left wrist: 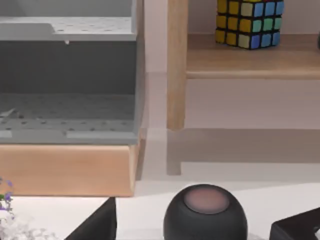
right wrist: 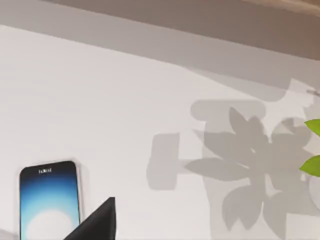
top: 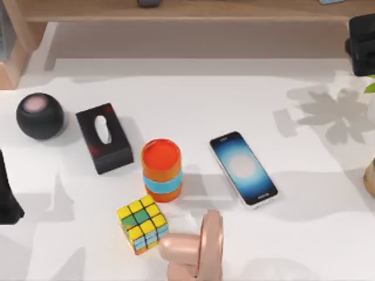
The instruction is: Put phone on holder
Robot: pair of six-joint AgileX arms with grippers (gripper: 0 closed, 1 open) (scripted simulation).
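Note:
The phone [top: 243,168] lies flat, screen up, right of the table's middle; its top end [right wrist: 49,200] also shows in the right wrist view. A pink holder [top: 196,249] stands at the front edge, to the phone's front left, beside a colour cube. My left gripper [top: 7,196] is parked at the table's left edge. My right gripper [top: 360,44] is parked at the back right, far behind the phone. Each wrist view shows one black fingertip [left wrist: 97,222] [right wrist: 97,220] off to one side with nothing against it. Neither gripper holds anything.
A black round speaker [top: 39,116] and a black tissue box [top: 104,138] sit at the left. An orange-and-blue cylinder [top: 161,170] and a colour cube [top: 142,223] stand left of the phone. A wooden shelf [top: 187,12] runs along the back; a plant pot [top: 370,178] is at the right edge.

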